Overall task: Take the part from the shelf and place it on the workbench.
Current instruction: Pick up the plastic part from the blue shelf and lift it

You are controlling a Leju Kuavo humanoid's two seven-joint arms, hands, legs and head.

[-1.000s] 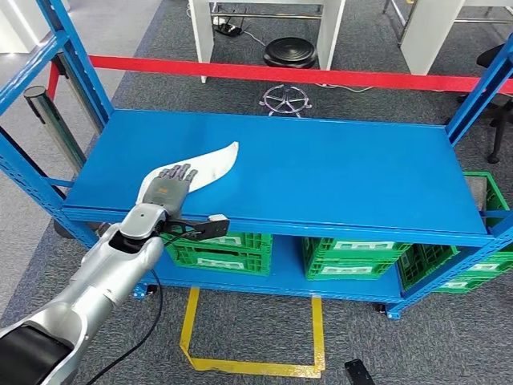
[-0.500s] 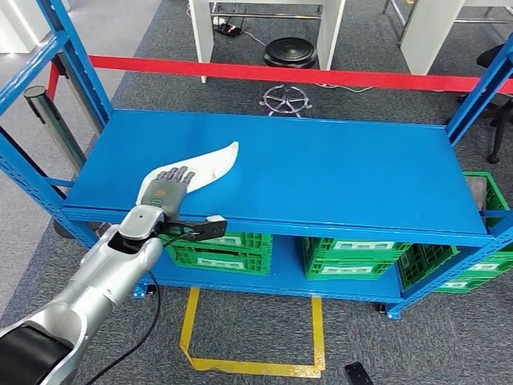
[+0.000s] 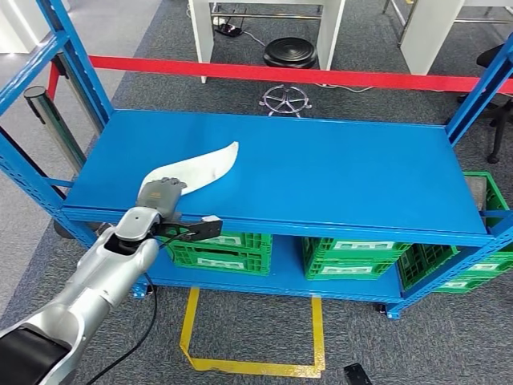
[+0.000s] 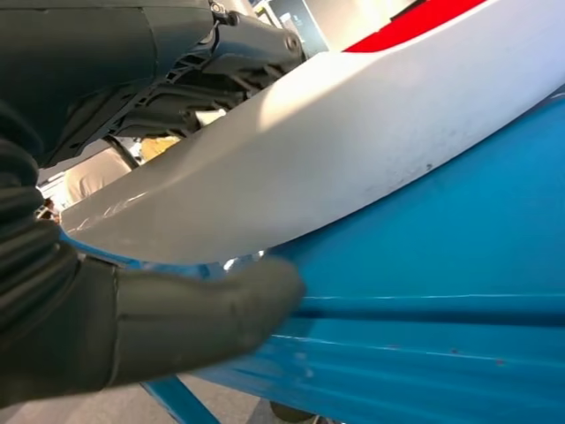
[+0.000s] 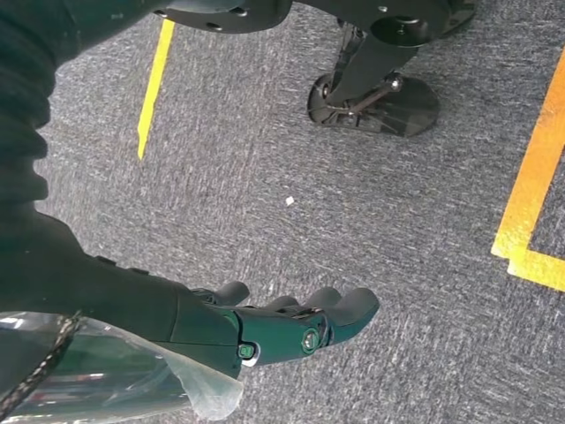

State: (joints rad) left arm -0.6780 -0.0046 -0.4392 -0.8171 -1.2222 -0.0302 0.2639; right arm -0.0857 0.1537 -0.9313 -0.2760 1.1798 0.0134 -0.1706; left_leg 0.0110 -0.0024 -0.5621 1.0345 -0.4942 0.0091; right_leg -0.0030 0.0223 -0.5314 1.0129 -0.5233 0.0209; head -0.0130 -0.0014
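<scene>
1. The part [image 3: 199, 167], a white, curved, blade-like panel, is lying near the front left corner of the blue shelf [image 3: 314, 164].
2. The left hand [image 3: 160, 195] is closing on its wide end, fingers curling above, thumb [image 4: 199, 305] beneath.
3. It is looking light, stiff and smooth, likely slippery; gripping the wide end seems sensible.
4. The right hand [image 5: 280, 327] is hanging over grey carpet, fingers extended, holding nothing.

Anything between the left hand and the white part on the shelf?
Nothing visible. The left hand is already at the near end of the white part on the blue shelf, fingers over it and thumb under.
</scene>
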